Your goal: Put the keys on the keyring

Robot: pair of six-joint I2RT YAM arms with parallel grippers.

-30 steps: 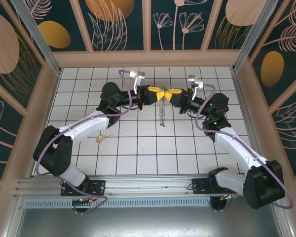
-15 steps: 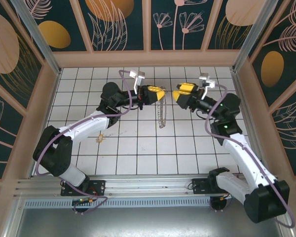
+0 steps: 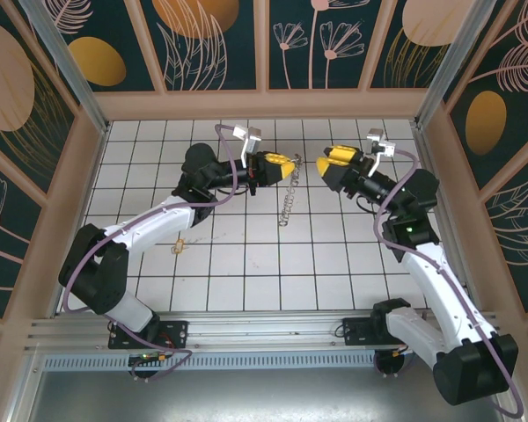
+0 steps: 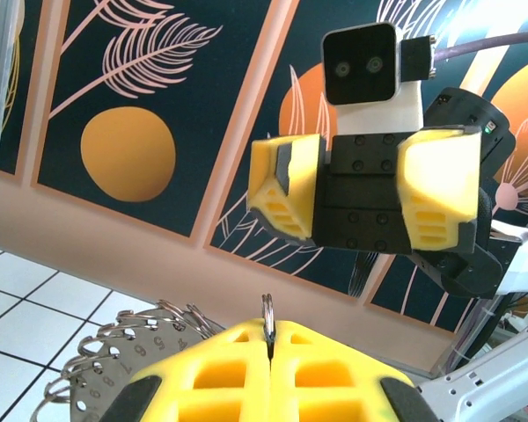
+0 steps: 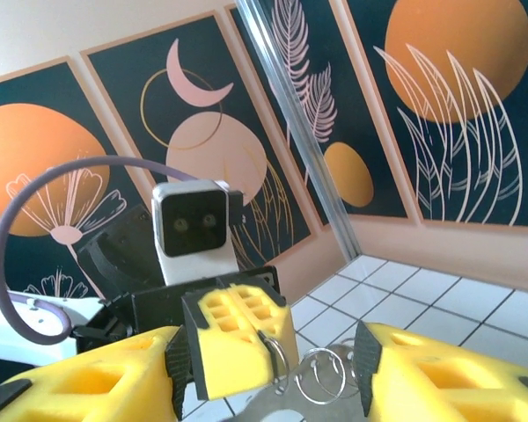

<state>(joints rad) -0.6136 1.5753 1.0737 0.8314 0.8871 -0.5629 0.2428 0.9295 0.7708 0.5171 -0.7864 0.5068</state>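
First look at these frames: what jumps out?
Over the far tiles, the left gripper is shut on the keyring, which dangles from it with its silvery fringe. The right gripper faces it, open, clear of the ring. The tiny brass key lies on the tiles beside the left arm.

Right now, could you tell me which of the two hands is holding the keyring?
The left hand, shut on the keyring hanging below it; the right hand stands open, apart from it.
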